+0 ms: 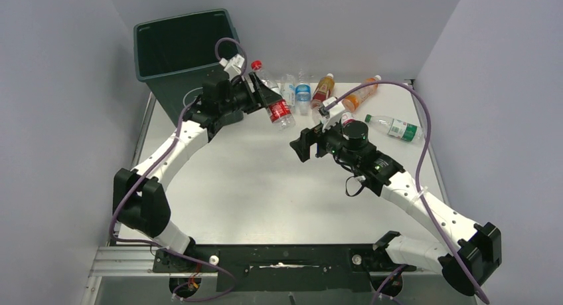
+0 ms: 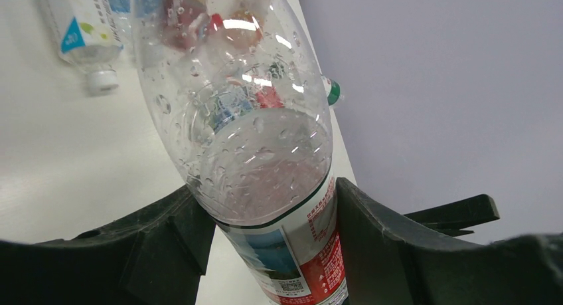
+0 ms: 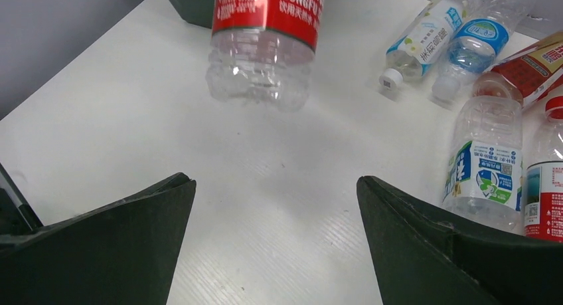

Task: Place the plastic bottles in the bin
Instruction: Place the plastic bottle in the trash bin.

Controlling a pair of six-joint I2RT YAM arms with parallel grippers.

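Pale grey walls (image 1: pixel 60 119) close in a white counter (image 1: pixel 265 205) on 3 sides. At its far left corner stands the dark green bin (image 1: pixel 169 92), open at the top; the top view does not show whether anything lies in its dark inside.

Just right of the bin, the left end effector (image 1: pixel 255 96) has its 2 fingers clamped around the middle of a clear red-labelled bottle (image 1: pixel 279 110), which is tilted with its red cap towards the back wall. Its base is clear of the counter.

The other plastic bottles lie along the far edge: a clear pair (image 1: pixel 289 89), a blue-labelled one (image 1: pixel 303 96), a brownish one (image 1: pixel 323 89), an orange one (image 1: pixel 362 94) and a green-labelled one (image 1: pixel 395 127) well to the right.

The right end effector (image 3: pixel 275 185) hangs near mid-counter, spread wide and holding nothing
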